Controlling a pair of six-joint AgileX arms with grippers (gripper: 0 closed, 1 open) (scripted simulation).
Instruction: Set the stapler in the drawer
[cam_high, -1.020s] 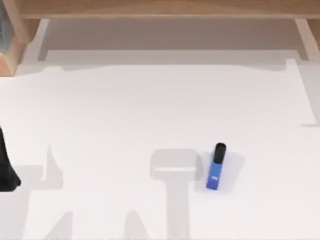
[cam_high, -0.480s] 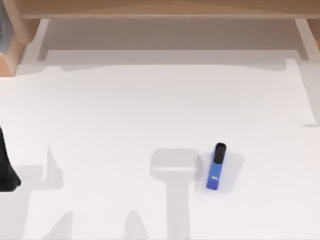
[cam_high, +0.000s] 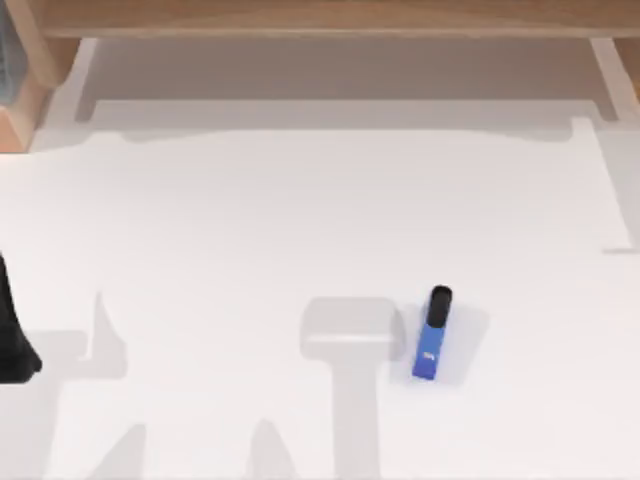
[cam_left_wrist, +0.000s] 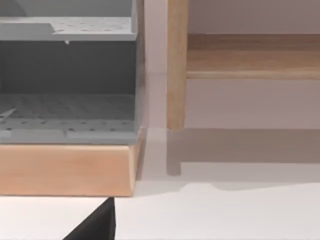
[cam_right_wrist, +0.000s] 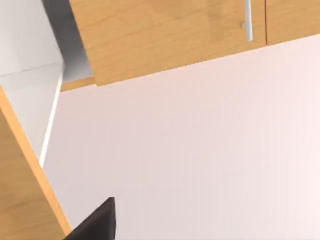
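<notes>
The stapler (cam_high: 432, 335) is a small blue bar with a black end. It lies flat on the white table, right of the middle and near the front, black end pointing to the back. Nothing touches it. My left gripper (cam_high: 12, 340) is a dark shape at the table's left edge, far from the stapler. A black corner of it (cam_left_wrist: 95, 225) shows in the left wrist view. In the right wrist view a black corner of my right gripper (cam_right_wrist: 95, 222) faces a wooden front panel (cam_right_wrist: 165, 35) with a white handle (cam_right_wrist: 247, 20). I cannot tell whether that panel is the drawer.
Wooden furniture (cam_high: 320, 15) runs along the back of the table. At the back left stands a wooden-based unit with grey perforated shelves (cam_left_wrist: 67, 105), next to an upright wooden post (cam_left_wrist: 176, 65). A wooden side wall (cam_right_wrist: 25, 185) stands close to the right wrist.
</notes>
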